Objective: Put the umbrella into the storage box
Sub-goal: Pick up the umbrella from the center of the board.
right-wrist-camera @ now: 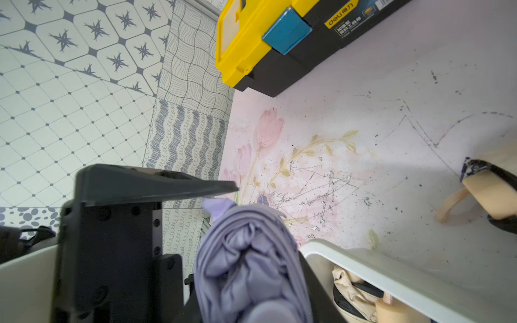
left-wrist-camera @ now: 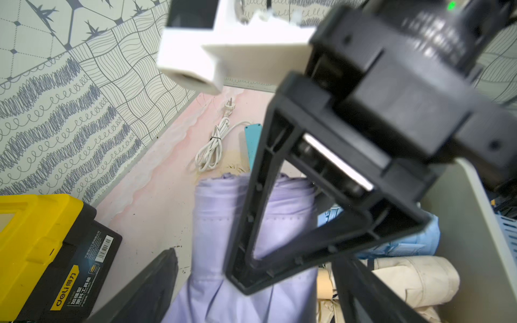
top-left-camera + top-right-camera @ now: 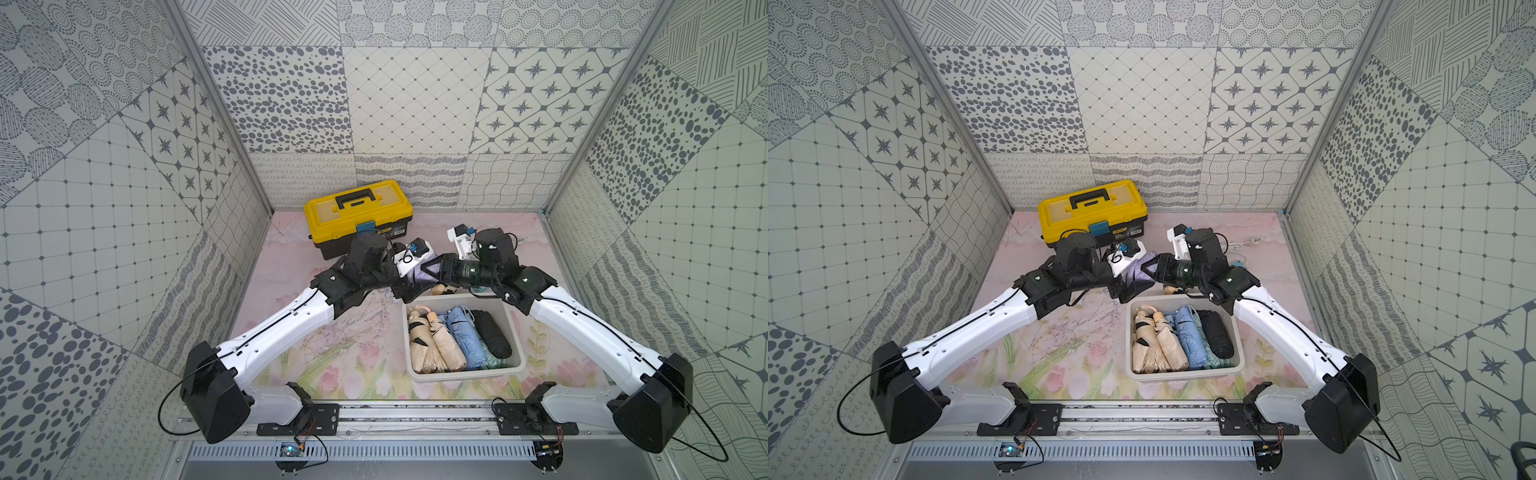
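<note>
Step in hand: we judge this a transfer between the arms, just ahead of placing. The umbrella (image 3: 1137, 270) is not yet in the storage box (image 3: 465, 375).
Umbrella position: folded and lilac, it sits between the two tools just beyond the far rim of the storage box, on the side of the yellow toolbox (image 3: 357, 212). We cannot tell whether any part rests on the desk (image 3: 357, 345).
Right tool (image 3: 424, 277): pinching the umbrella near one end. In the right wrist view the rolled cloth fills the space between its jaws.
Left tool (image 3: 409, 291): spread. Its fingers (image 2: 151, 285) stand on either side of the cloth with a gap, gripping nothing.
Box contents: beige, blue, teal and black folded umbrellas (image 3: 457, 336) lie side by side and cover nearly the whole floor.
Next move: we expect the left tool to draw clear. The right tool should then carry the umbrella over the far rim, turn it parallel to the row and lower it before letting go. It will probably rest on top of the row.
Top views: both show the whole layout and how full the box is, but the arms hide the grip.
Left wrist view: shows plainly the spread of the left tool's fingers, the right tool laid across the cloth, and a bundled white cable (image 2: 212, 145) on the desk behind.
Right wrist view: shows the umbrella end-on with the box rim just beside it, and a beige umbrella handle (image 1: 492, 193) lying on the desk outside the box.
</note>
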Controlling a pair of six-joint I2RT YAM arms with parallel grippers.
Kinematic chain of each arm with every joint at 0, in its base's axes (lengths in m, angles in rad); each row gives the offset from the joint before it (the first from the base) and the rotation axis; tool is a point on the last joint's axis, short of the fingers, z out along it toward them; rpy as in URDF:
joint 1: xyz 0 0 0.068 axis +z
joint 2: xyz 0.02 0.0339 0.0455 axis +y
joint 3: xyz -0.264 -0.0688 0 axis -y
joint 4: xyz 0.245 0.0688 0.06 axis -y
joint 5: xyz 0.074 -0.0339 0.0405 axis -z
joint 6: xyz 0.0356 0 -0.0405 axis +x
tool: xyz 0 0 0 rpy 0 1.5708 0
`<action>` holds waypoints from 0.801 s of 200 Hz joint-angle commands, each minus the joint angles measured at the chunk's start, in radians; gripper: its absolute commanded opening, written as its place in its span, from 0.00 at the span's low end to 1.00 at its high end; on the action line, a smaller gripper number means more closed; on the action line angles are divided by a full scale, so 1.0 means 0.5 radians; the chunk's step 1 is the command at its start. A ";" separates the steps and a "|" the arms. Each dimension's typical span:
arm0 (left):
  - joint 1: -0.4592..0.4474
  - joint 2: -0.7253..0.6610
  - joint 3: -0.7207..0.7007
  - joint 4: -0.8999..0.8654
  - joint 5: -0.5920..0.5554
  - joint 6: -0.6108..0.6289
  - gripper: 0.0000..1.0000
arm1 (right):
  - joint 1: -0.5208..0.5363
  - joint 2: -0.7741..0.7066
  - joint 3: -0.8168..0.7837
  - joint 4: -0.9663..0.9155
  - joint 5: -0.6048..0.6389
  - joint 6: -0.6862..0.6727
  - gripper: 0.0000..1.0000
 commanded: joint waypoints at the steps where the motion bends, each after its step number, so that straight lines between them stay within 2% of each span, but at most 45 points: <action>1: -0.010 -0.174 -0.018 0.378 0.020 -0.206 0.93 | 0.005 -0.152 -0.085 0.387 0.205 0.300 0.31; 24: -0.009 -0.348 -0.058 0.574 -0.168 -0.521 0.93 | 0.027 -0.212 -0.326 0.839 0.367 0.672 0.31; 50: -0.009 -0.515 -0.154 0.692 -0.509 -1.061 0.93 | 0.078 -0.221 -0.314 0.855 0.506 0.754 0.31; 67: -0.009 -0.603 -0.205 0.584 -0.780 -1.517 0.93 | 0.137 -0.240 -0.318 0.899 0.629 0.808 0.31; 97: -0.006 -0.747 -0.256 0.227 -1.102 -2.300 0.92 | 0.237 -0.287 -0.368 0.984 0.868 0.899 0.31; 131: -0.006 -0.862 -0.383 0.006 -1.180 -3.093 0.92 | 0.371 -0.274 -0.424 1.236 1.134 1.001 0.31; 160: 0.000 -0.850 -0.524 0.142 -1.044 -3.581 0.93 | 0.481 -0.187 -0.391 1.390 1.264 1.040 0.31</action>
